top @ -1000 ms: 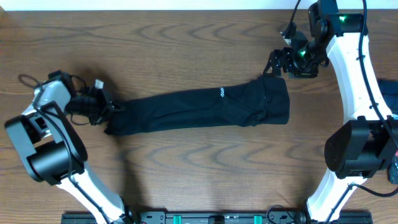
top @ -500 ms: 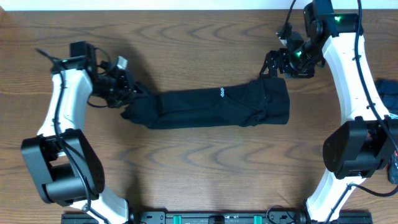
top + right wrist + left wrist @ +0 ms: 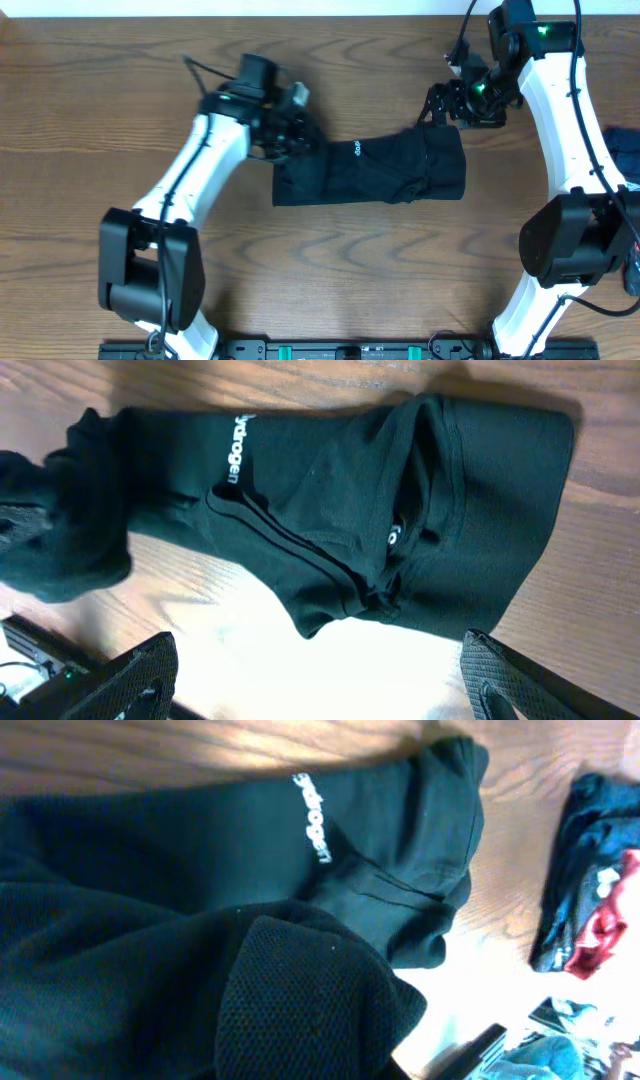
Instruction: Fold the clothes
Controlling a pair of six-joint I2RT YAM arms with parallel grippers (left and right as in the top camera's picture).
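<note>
Two arms are working on one black long-sleeved top of soft fabric (image 3: 385, 172), which is lying as a short, thick band across the middle of the brown wood-grain table (image 3: 320, 270), its white chest lettering (image 3: 355, 150) facing up. The left gripper (image 3: 293, 138) is pinching together on the band's left end, with dark cloth bunching right under its camera. The step in hand is therefore looking like the lengthwise fold, that end going over toward the opposite one. The right gripper (image 3: 318, 655) is hanging with its jaws wide apart and holding nothing, just beside the top's far right corner.

Next, I judge, the left arm is needing to carry its end only a little further, to around the middle of the table, and let go, while the right one is standing ready to pin the layers. Such soft fabric is likely to slump if dropped early.

Bare wood is showing all round the garment, with bright glare near it. A dark blue bundle with red patches (image 3: 590, 870) is sitting well apart at the right edge, and a pale strip (image 3: 200, 8) is running along the far side.
</note>
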